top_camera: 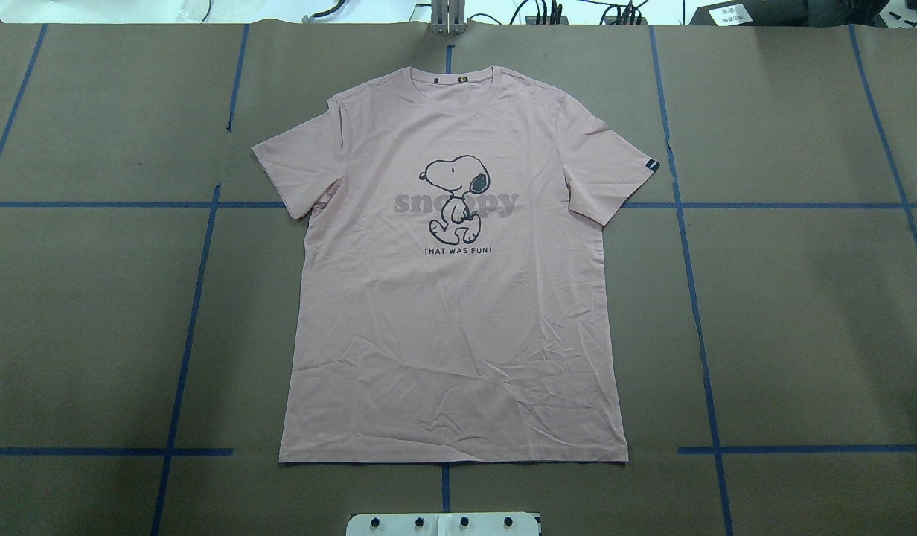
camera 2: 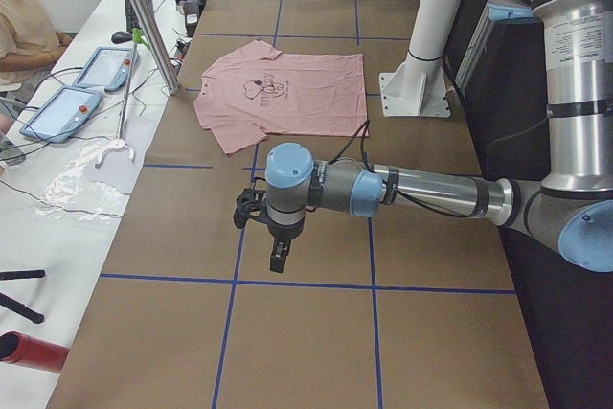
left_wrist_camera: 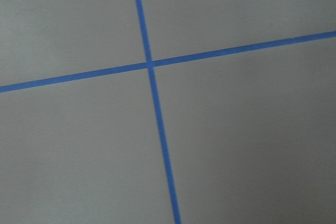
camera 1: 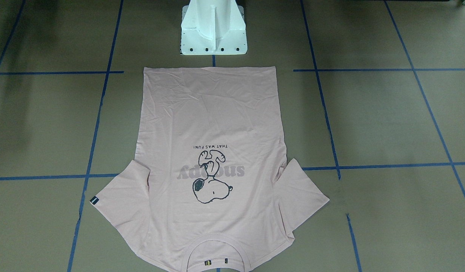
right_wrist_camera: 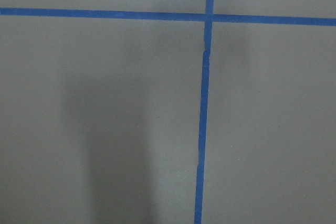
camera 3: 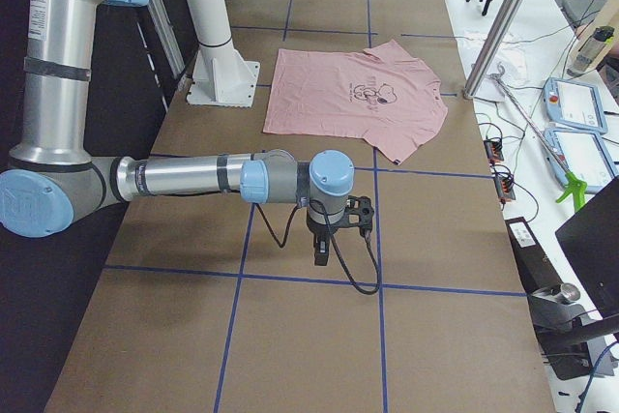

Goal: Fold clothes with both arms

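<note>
From across the worktop [camera 1: 387, 121], the T-shirt [camera 1: 213, 124] lies flat in the middle with its print [camera 1: 211, 177] facing up. Its hem sits near the white pedestal [camera 1: 213, 30] without touching it, and its collar [camera 1: 217, 245] runs off the near edge of the view. Both sleeves are spread out, and a small dark tag [camera 1: 94, 200] sits on one of them. Blue tape [camera 1: 93, 124] marks the brown surface into squares.

From above, the T-shirt [top_camera: 451, 313] reads the right way up – cartoon dog, grey lettering, "THAT WAS FUN!" beneath. The body is lightly creased. The tag [top_camera: 653, 166] is on the sleeve at the robot's right.

From the left end of the worktop, the left arm [camera 2: 431, 193] reaches out level over bare brown surface. Its jaws point straight down above a tape line, well apart from the T-shirt [camera 2: 287, 93]. I cannot tell how far apart they stand. A person [camera 2: 24, 16] sits at a side table beside 2 tablets [camera 2: 57, 112].

From the right end, the right arm [camera 3: 184, 179] does much the same – jaws hang down over a tape line, well short of the T-shirt [camera 3: 353, 94]. Again I cannot tell how wide they are.

The left wrist camera shows only 2 tape lines [left_wrist_camera: 149, 64] crossing on brown.

The right wrist camera shows another crossing [right_wrist_camera: 208, 17] and a soft shadow [right_wrist_camera: 110, 140].
</note>
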Controlling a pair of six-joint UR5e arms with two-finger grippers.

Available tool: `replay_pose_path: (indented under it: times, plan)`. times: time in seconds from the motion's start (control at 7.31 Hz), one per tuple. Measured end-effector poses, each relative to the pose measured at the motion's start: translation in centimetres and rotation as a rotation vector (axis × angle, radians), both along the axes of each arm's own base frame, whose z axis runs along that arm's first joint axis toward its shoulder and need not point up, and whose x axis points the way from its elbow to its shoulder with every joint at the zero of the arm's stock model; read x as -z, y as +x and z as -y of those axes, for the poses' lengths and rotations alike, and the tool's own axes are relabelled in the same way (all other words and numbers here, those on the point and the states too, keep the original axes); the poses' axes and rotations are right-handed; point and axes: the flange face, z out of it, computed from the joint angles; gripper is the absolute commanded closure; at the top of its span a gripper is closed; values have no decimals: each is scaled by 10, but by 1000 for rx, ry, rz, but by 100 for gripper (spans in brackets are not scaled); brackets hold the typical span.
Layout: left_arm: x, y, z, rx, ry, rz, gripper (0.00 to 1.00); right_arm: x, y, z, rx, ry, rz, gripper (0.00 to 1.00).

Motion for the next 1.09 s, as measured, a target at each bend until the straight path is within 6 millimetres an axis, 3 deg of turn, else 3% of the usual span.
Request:
replay_pose_path:
  times: [0.82, 1.09]
  plan:
    - [1, 3, -6, -9, -15, -32, 0, 13, -1, 9, -5, 49, 6, 0]
    - [13, 4, -8, -14, 10, -48, 0, 9, -2, 12, -5, 109, 10, 0]
